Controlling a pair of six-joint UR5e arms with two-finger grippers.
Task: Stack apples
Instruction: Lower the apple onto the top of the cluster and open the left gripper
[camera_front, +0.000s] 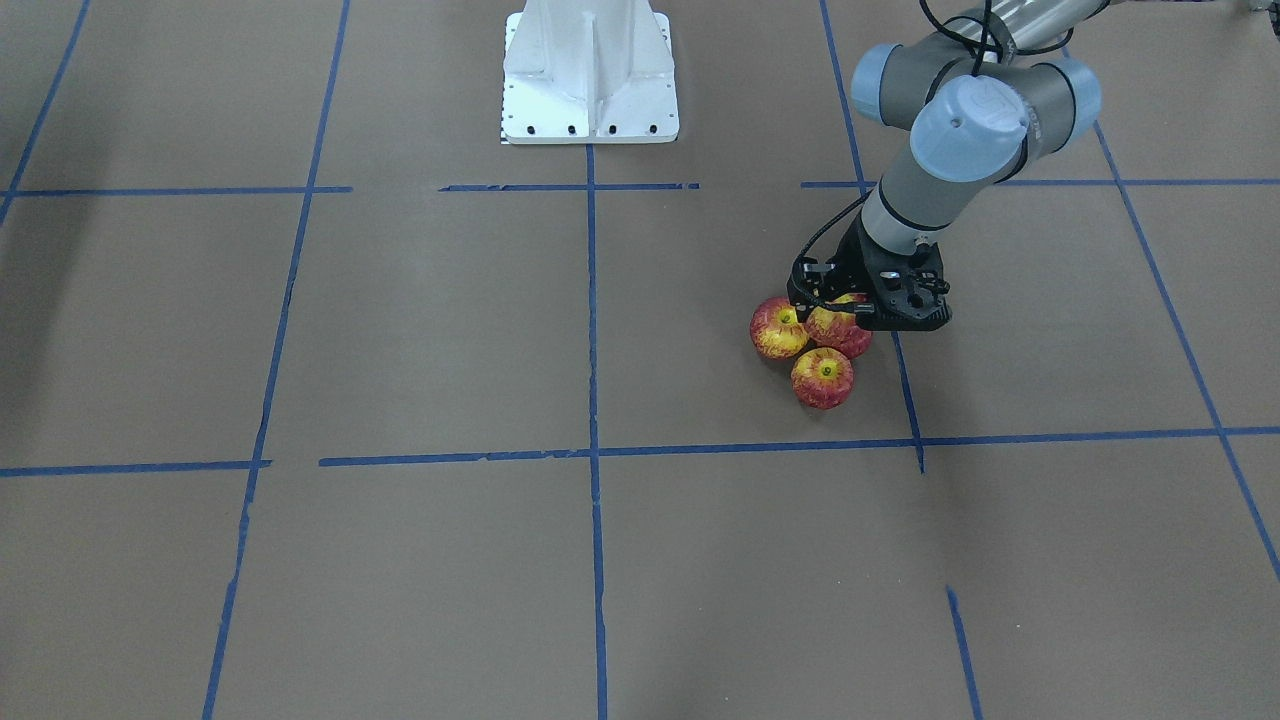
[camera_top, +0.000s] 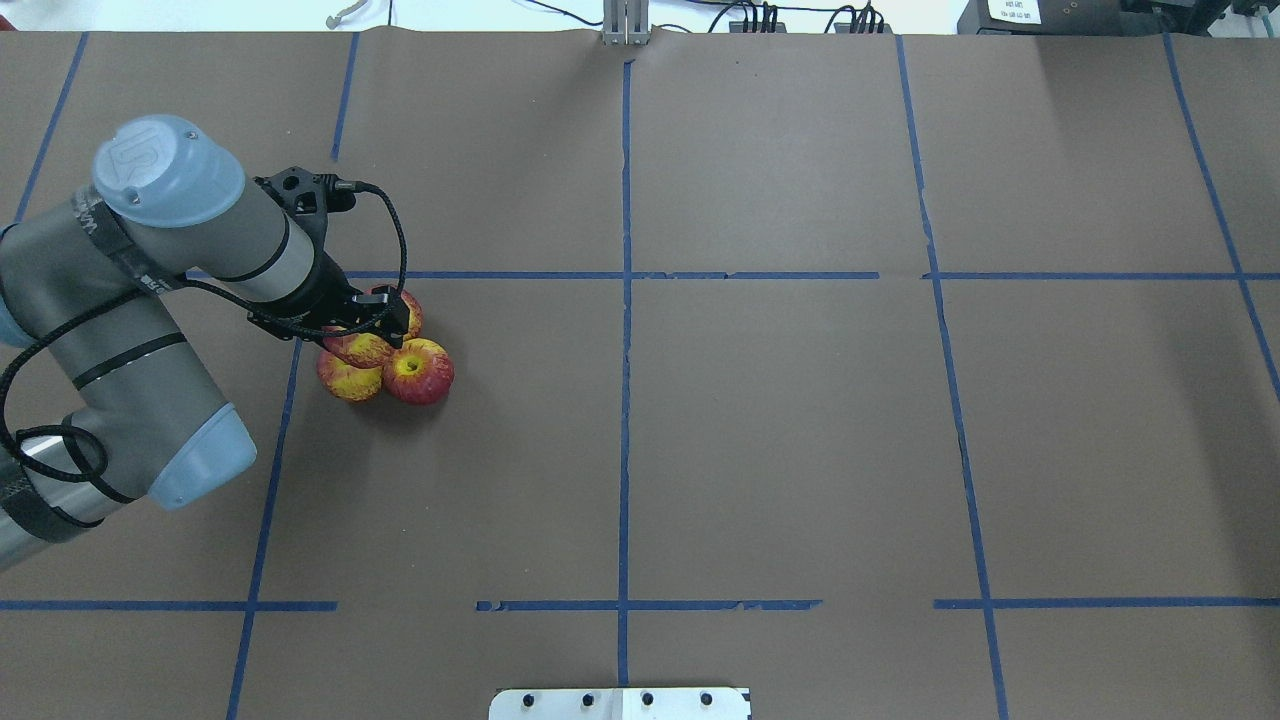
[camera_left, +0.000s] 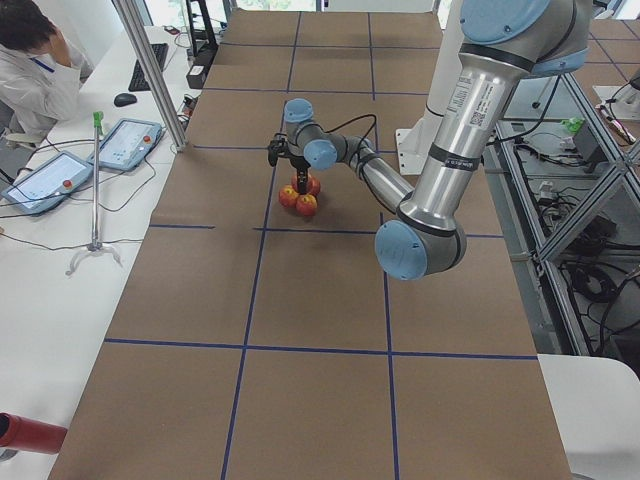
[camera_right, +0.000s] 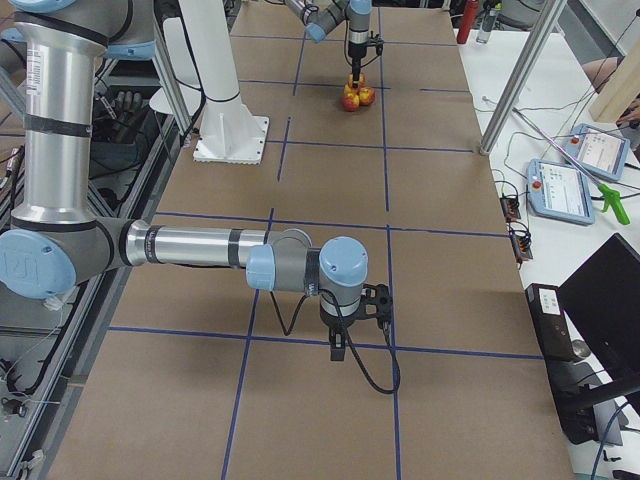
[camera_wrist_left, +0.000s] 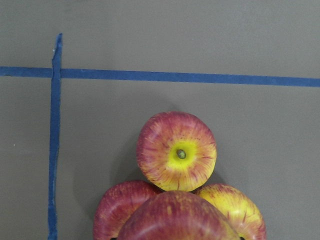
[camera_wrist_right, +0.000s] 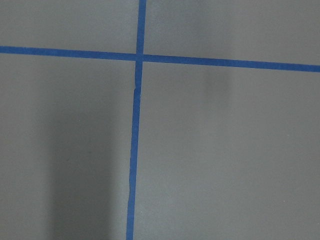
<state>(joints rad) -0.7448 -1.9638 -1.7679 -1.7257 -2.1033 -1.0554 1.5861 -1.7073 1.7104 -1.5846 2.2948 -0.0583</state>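
Note:
Four red-and-yellow apples are clustered at the table's left. Three sit on the brown paper: one (camera_top: 418, 370) shows its yellow dimple, one (camera_top: 348, 382) is beside it, and one (camera_top: 410, 308) is partly hidden behind the gripper. My left gripper (camera_top: 362, 335) stands straight down over them, shut on the fourth apple (camera_top: 360, 348), which rests on top of the three. In the left wrist view this apple (camera_wrist_left: 175, 217) fills the bottom edge above the others (camera_wrist_left: 177, 152). My right gripper (camera_right: 338, 350) hangs over bare paper far from the apples; I cannot tell if it is open.
Blue tape lines (camera_top: 625, 300) divide the brown paper into squares. The white robot base (camera_front: 590, 75) stands at the table's middle edge. Tablets and cables lie on side benches (camera_left: 60, 170) off the paper.

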